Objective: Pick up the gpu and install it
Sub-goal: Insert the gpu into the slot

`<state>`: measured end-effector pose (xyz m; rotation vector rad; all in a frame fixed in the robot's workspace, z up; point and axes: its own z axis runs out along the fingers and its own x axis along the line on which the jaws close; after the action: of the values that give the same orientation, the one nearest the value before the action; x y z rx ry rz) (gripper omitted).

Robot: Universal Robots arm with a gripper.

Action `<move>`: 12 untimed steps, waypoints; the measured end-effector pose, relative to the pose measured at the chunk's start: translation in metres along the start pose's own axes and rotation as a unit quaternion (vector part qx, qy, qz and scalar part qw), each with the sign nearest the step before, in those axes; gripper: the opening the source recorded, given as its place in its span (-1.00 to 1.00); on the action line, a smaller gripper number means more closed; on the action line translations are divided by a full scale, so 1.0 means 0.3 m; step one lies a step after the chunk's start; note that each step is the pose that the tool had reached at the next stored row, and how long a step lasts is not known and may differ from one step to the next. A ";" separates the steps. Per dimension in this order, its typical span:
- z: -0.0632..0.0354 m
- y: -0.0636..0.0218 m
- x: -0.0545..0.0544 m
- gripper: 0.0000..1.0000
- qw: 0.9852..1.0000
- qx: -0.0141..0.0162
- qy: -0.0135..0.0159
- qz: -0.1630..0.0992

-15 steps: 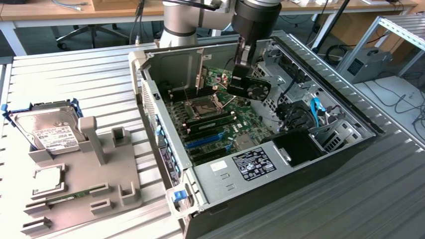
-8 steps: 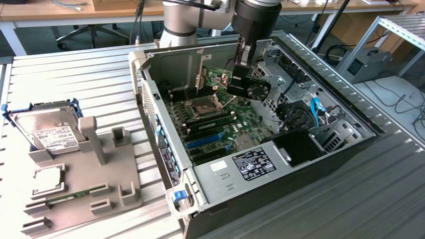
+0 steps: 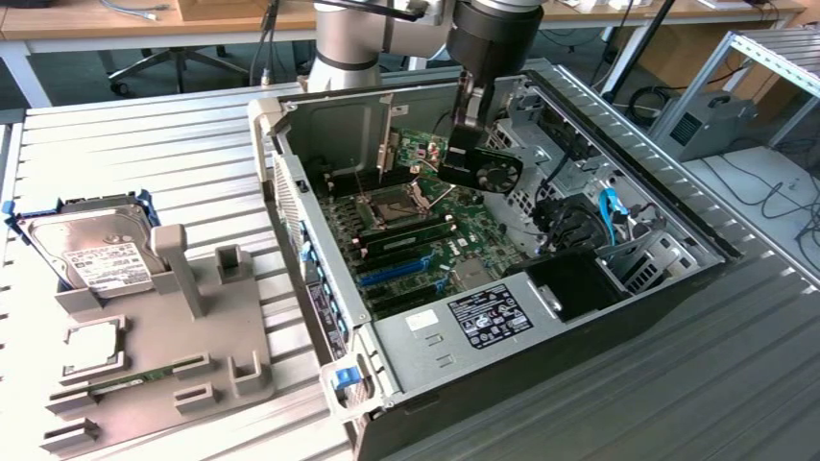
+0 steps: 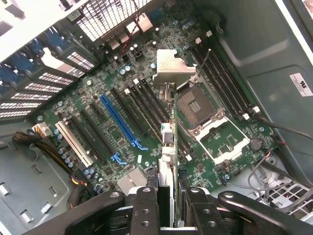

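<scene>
The gpu [image 3: 485,169] hangs inside the open computer case [image 3: 295,182], above the green motherboard [image 3: 413,242], with its black round fan facing the exterior camera. My gripper [image 3: 464,144] is shut on its upper edge. In the wrist view the gpu [image 4: 169,139] appears edge-on as a thin green card between my two black fingers [image 4: 146,210], its silver end bracket [image 4: 172,68] at the far end. My gripper [image 4: 169,208] holds it over the black slots beside the CPU socket [image 4: 195,105], a little aside from the long blue slot [image 4: 120,122]. Card and board are apart.
A silver hard drive [image 3: 96,254] leans in a grey fixture [image 3: 192,317] at the exterior view's left, with a memory stick [image 3: 138,376] lying in it. Inside the case are the power supply [image 3: 494,317], drive cages [image 3: 640,259], cables and the case walls close around the card.
</scene>
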<state>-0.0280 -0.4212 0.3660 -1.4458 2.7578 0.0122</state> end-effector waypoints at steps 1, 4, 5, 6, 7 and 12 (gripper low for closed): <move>0.000 0.000 0.000 -0.47 1.000 0.000 0.000 0.000; 0.000 0.000 0.000 -0.47 1.000 0.000 0.000 -0.001; 0.000 0.000 0.000 -0.47 1.000 0.000 0.000 -0.002; 0.000 0.000 0.000 -0.47 1.000 0.000 0.000 -0.002; 0.000 0.000 0.000 -0.47 1.000 0.000 0.000 -0.003; 0.000 0.000 0.000 -0.47 1.000 0.000 0.000 -0.005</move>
<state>-0.0280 -0.4212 0.3660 -1.4591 2.7509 0.0124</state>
